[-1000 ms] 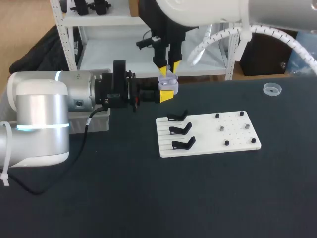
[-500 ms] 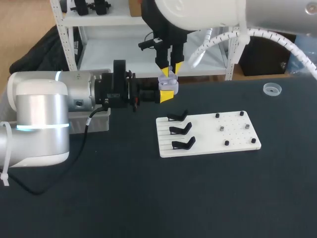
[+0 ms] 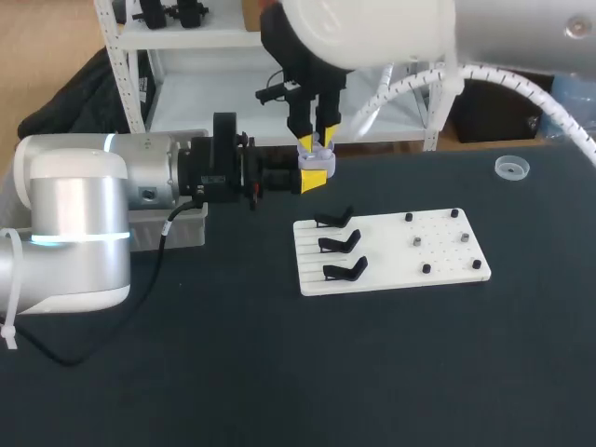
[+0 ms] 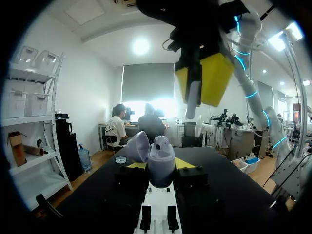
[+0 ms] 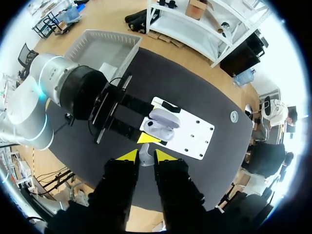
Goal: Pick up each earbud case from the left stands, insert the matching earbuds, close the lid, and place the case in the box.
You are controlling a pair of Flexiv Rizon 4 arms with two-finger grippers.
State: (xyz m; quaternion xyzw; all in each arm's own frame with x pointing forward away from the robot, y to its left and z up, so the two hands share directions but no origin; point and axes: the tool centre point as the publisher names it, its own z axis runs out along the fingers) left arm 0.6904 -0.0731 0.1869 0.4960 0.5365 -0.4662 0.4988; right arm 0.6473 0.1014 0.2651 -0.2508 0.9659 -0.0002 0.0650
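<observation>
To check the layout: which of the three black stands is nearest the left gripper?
The rearmost stand, at the white board's far edge, just below the left gripper in the head view; the other two sit further forward.

My right gripper (image 3: 315, 142) and its earbud (image 5: 145, 157) came down a little. Now they sit lower, just above the case (image 3: 314, 158).
</observation>
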